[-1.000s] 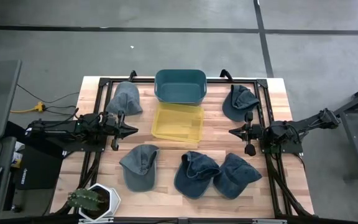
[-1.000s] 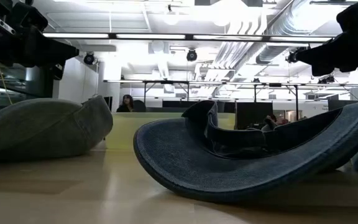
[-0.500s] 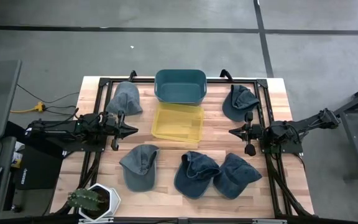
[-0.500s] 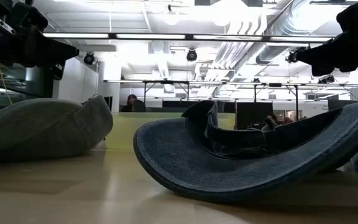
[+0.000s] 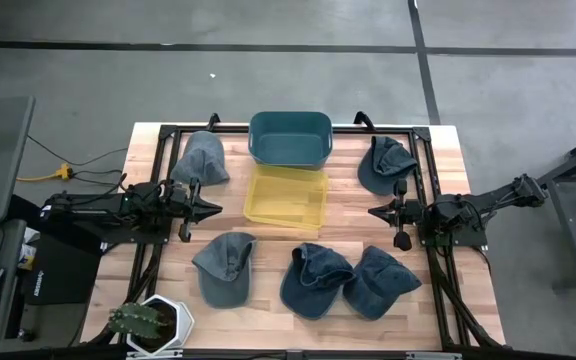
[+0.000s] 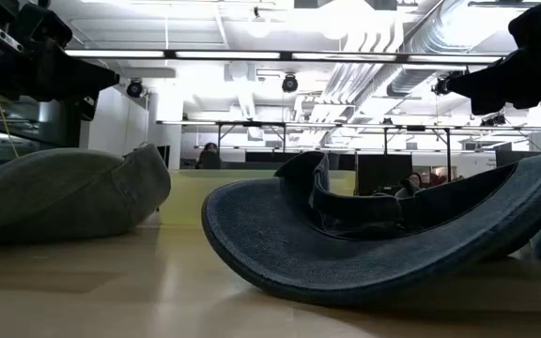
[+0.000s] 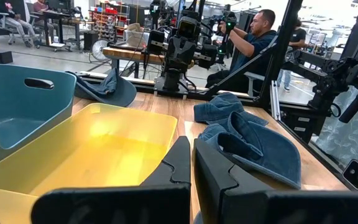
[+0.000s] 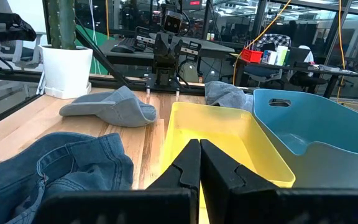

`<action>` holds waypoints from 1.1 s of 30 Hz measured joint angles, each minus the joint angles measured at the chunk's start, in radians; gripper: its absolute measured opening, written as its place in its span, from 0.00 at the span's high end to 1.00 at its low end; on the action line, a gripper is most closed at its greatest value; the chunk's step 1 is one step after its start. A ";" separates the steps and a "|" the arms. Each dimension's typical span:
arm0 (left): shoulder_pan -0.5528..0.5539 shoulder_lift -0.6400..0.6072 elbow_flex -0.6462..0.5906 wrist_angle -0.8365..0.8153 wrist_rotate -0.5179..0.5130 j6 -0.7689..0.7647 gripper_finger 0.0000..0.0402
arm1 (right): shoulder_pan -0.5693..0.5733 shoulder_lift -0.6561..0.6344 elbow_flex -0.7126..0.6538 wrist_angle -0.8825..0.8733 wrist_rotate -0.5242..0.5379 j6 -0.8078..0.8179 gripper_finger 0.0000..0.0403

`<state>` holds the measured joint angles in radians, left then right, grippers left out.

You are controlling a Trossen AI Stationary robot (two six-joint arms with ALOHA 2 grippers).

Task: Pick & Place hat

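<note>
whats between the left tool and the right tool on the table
The yellow bin lies between the left tool and right tool, seen in the high view.

Person far behind the table — shifted a little rightward, nothing else changed

**Colours on the table**

Table: light wood planks, black frame. Deep bin: teal. Shallow tray: translucent yellow. Two caps, and: grey-blue. Three caps, and: dark denim blue. Cactus: green, in white pot. Arms: black. Floor: grey concrete with dark lines.
</note>
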<state>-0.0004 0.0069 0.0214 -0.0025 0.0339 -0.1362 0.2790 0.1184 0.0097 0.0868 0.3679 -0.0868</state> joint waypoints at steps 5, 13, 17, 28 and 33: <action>0.000 0.000 0.000 0.002 -0.015 0.000 1.00 | 0.000 0.000 0.000 0.000 0.000 0.000 1.00; 0.000 0.000 0.000 0.011 -0.022 -0.123 1.00 | 0.000 0.000 0.000 0.000 0.000 0.000 1.00; 0.000 0.000 0.000 0.038 -0.028 -0.244 1.00 | 0.000 0.000 0.000 0.000 0.000 0.000 1.00; 0.000 0.000 0.000 0.143 -0.208 -0.515 1.00 | 0.000 0.000 0.000 0.000 0.000 0.000 1.00; 0.000 0.000 0.000 0.142 -0.284 -0.597 1.00 | 0.000 0.000 0.000 0.000 0.000 0.000 1.00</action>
<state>-0.0004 0.0067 0.0212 0.1390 -0.2497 -0.7328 0.2794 0.1184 0.0097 0.0865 0.3676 -0.0868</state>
